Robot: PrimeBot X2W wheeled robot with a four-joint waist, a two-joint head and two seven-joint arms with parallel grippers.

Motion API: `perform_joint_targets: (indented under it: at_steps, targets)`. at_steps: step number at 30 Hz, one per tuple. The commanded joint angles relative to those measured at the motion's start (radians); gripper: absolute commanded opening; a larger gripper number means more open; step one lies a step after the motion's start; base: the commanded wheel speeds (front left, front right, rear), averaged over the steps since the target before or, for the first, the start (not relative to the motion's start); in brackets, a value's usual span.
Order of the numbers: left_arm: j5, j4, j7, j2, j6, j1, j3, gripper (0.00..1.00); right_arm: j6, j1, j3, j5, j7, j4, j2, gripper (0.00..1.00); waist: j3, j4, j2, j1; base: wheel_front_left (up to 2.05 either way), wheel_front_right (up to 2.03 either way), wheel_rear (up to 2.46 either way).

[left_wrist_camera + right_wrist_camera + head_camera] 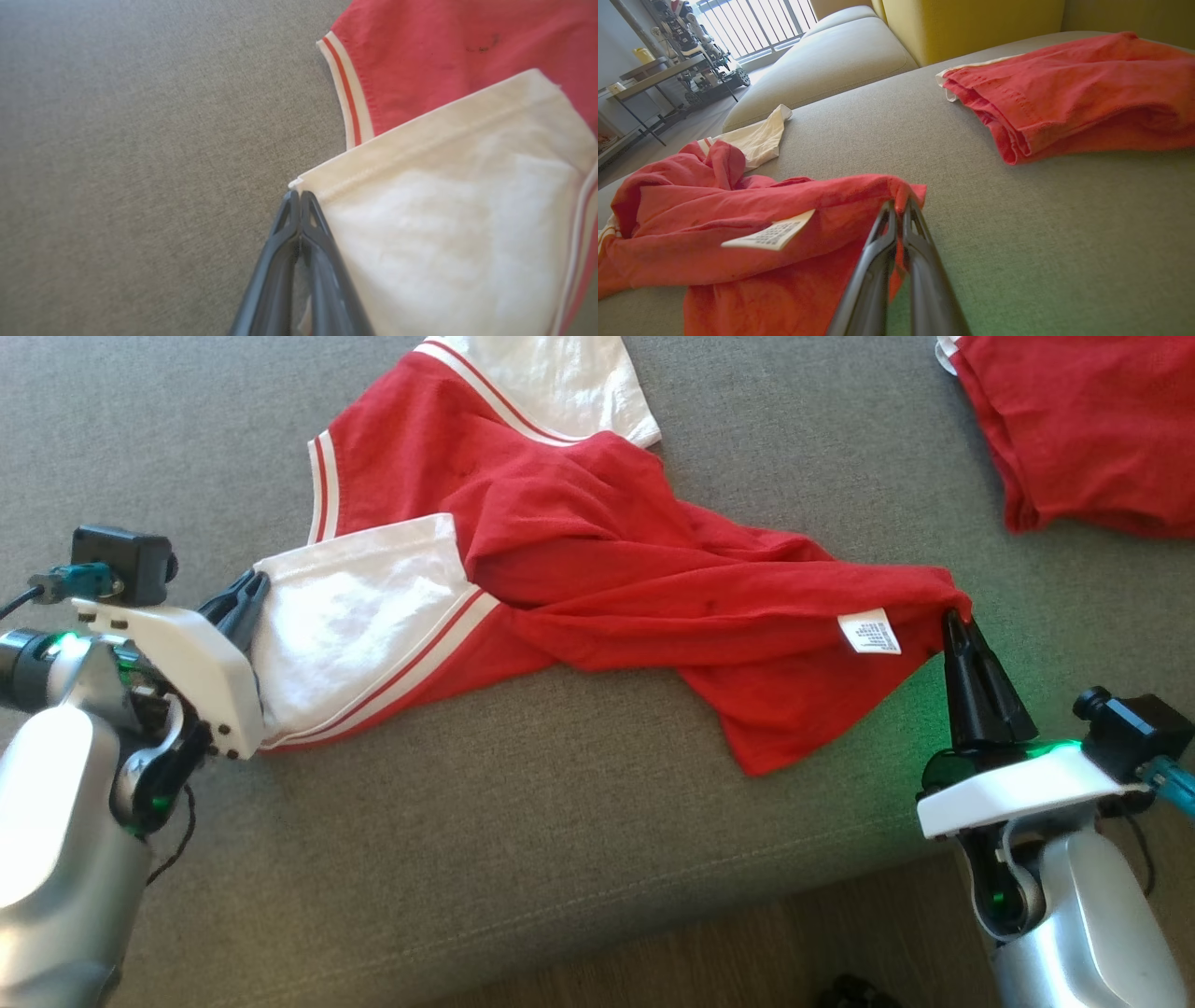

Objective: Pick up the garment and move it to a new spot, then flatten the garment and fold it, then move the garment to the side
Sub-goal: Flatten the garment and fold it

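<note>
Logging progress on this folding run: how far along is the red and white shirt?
Done: nothing clearly; the shirt lies twisted and bunched on the grey cushion. In hand: left pincer shut on the corner of its white sleeve, right pincer shut on the red hem by the label. Remaining: flatten, fold, move aside.

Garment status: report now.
Left claw shut on garment at white sleeve edge; right claw shut on its red corner. Garment twisted, not yet flat. Second red garment lies apart, to the right.
</note>
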Motion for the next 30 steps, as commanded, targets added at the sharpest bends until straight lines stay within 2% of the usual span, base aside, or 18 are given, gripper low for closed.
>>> perform_joint_targets:
  at_steps: [1, 6, 8, 13, 14, 19, 24, 25, 30]
  targets:
    - [-0.011, -0.018, 0.011, 0.040, 0.001, -0.005, 0.025, 0.00, 0.000, -0.013, 0.018, -0.006, -0.010, -0.032, -0.005, 0.00, 0.000, 0.001, 0.0000, 0.0000, 0.00, 0.00, 0.00]
    - [-0.026, -0.028, -0.037, 0.055, 0.001, -0.010, 0.000, 0.00, 0.000, -0.019, 0.018, -0.015, -0.010, -0.042, -0.005, 0.00, -0.008, 0.002, 0.0000, 0.0000, 0.00, 0.00, 0.00]
    - [-0.016, -0.041, -0.092, 0.058, 0.002, -0.019, 0.005, 0.00, 0.000, -0.025, 0.015, -0.018, -0.010, -0.054, -0.005, 0.00, -0.022, 0.006, 0.0000, 0.0000, 0.00, 0.00, 0.00]
    - [0.011, -0.087, -0.239, 0.055, 0.040, -0.063, 0.052, 0.00, 0.000, -0.071, -0.003, -0.057, -0.010, -0.071, -0.005, 0.00, -0.082, 0.022, 0.0000, 0.0000, 0.00, 0.00, 0.00]
    - [0.021, -0.111, -0.290, 0.060, 0.039, -0.088, 0.063, 0.00, 0.000, -0.107, -0.010, -0.088, -0.001, -0.079, -0.005, 0.00, -0.114, 0.030, 0.0000, 0.0000, 0.00, 0.00, 0.00]
    - [0.073, -0.151, -0.402, 0.091, 0.044, -0.184, 0.087, 0.00, 0.000, -0.221, -0.050, -0.171, 0.084, -0.128, -0.011, 0.00, -0.197, 0.049, 0.0000, 0.0000, 0.00, 0.00, 0.00]
    - [0.098, -0.173, -0.478, 0.102, 0.051, -0.317, 0.115, 0.00, 0.000, -0.360, -0.034, -0.145, 0.202, -0.162, -0.091, 0.00, -0.279, 0.055, 0.0000, 0.0000, 0.00, 0.00, 0.00]
    - [0.098, -0.173, -0.478, 0.102, 0.051, -0.317, 0.115, 0.00, 0.000, -0.360, -0.034, -0.145, 0.202, -0.162, -0.091, 0.00, -0.279, 0.055, 0.0000, 0.0000, 0.00, 0.00, 0.00]
    - [0.109, -0.154, -0.482, 0.110, 0.043, -0.442, 0.112, 0.00, 0.000, -0.511, -0.017, -0.050, 0.327, -0.121, -0.179, 0.00, -0.344, 0.057, 0.0000, 0.0000, 0.00, 0.00, 0.00]
